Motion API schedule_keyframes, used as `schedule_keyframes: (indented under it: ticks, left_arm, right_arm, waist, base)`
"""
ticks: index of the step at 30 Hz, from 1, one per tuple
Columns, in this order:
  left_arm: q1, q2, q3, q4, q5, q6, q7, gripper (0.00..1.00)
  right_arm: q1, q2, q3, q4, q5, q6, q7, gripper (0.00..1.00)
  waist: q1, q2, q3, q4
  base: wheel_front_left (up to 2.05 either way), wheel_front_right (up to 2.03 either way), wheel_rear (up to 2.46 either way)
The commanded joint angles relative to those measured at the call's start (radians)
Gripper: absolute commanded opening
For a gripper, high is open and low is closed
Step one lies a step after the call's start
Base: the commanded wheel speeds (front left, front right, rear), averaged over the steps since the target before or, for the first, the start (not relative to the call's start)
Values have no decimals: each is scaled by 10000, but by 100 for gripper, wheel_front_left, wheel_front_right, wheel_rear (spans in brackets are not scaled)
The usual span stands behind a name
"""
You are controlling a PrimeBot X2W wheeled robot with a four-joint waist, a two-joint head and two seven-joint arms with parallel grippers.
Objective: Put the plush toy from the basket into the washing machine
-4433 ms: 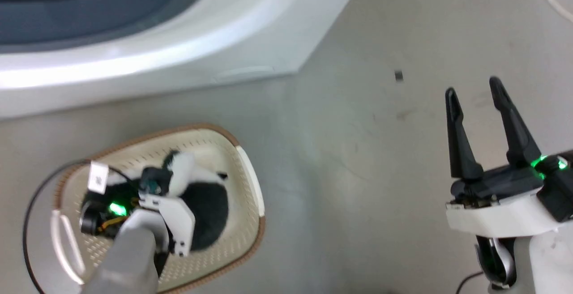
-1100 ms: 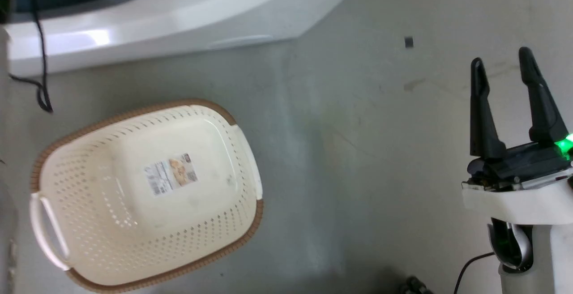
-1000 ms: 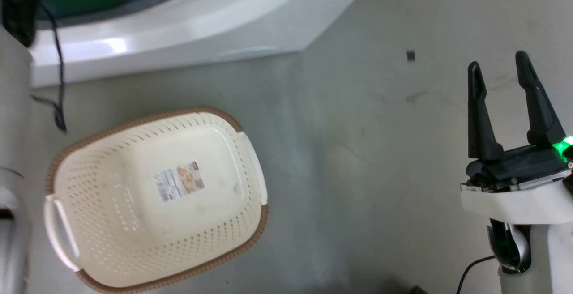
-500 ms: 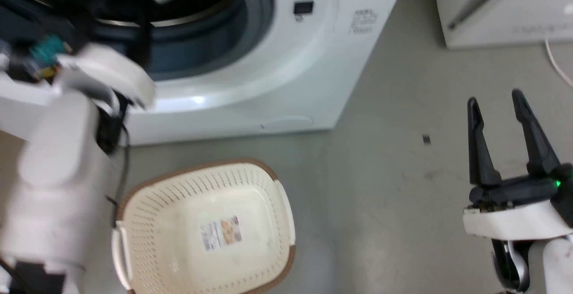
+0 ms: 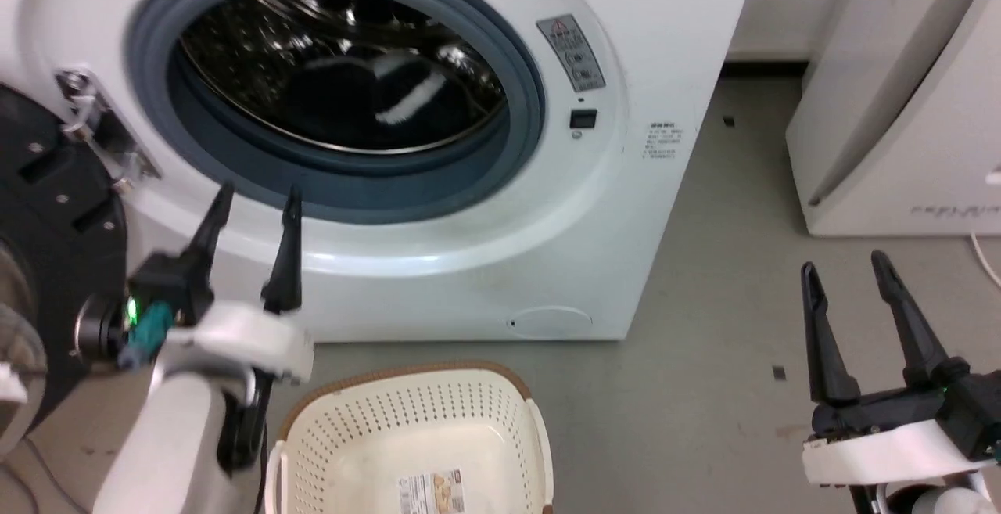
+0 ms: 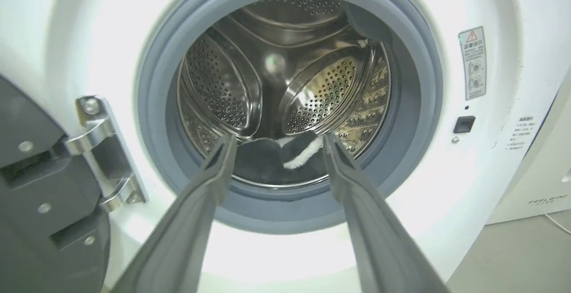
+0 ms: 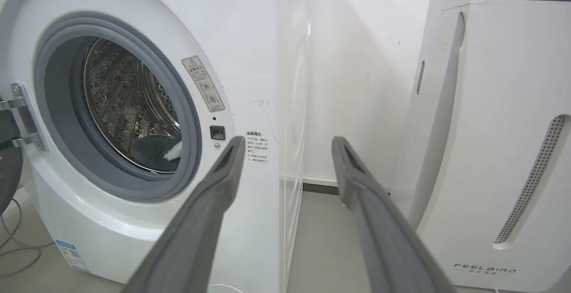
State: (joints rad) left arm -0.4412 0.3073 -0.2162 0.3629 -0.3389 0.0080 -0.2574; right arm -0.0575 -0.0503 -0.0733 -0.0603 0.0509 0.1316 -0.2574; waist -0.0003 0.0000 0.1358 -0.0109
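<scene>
The plush toy lies inside the steel drum of the washing machine, black with a white stripe; the left wrist view shows the plush toy low in the drum. My left gripper stands open and empty just outside the grey door seal, below its lower left edge. The cream basket sits on the floor in front of the machine, nothing in it but its label. Low at the right, my right gripper is open and empty over the floor.
The washer's dark round door hangs open at the left on a steel hinge. A plain white appliance lettered FEELBIRD stands to the right of the washer, a narrow floor gap between them. A white cable lies at the right.
The head camera has tilted up from the floor to the washer's opening. The toy, in the basket under my left gripper 4.4 s ago, now lies in the drum; the left gripper is open outside it.
</scene>
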Motion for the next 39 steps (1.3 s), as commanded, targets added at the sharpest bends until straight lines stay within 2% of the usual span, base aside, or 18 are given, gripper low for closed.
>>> schedule_keyframes:
  ticks: [1,6,12,20,36,37,39]
  left_arm:
    - [820,73,101,-456,10,192,-43,100]
    - [2466,61,318,-1690,-12,730,-43,100]
    - [3942,-91,116,-2573,129,1192,16,100]
    - [4835,-412,-206,-2978,167,1464,53,100]
    - [4881,-482,-285,-3033,308,1665,2,100]
    - [4861,-469,-291,-2978,279,1614,60,0]
    - [4860,-463,-292,-2971,280,1614,66,0]
  right_arm:
    - [240,1,64,58,44,-9,-44,100]
    - [584,1,144,115,118,-9,-44,100]
    - [1043,1,212,195,200,-9,-44,100]
    - [1332,1,297,233,189,-9,-44,100]
    - [1361,1,250,276,282,-9,-44,100]
    - [1202,0,261,238,280,0,1,0]
    - [1198,0,261,238,281,0,3,0]
  waist:
    - [3,0,-512,192]
    - [3,0,-848,289]
    - [3,0,-1190,368]
    - [3,0,-1397,364]
    - [3,0,-1363,405]
    - [3,0,-1362,404]
    - [3,0,-1362,404]
  base:
    - [0,0,0]
    - [0,0,0]
    - [0,0,0]
    - [0,0,0]
    - [0,0,0]
    - [0,0,0]
    - [0,0,0]
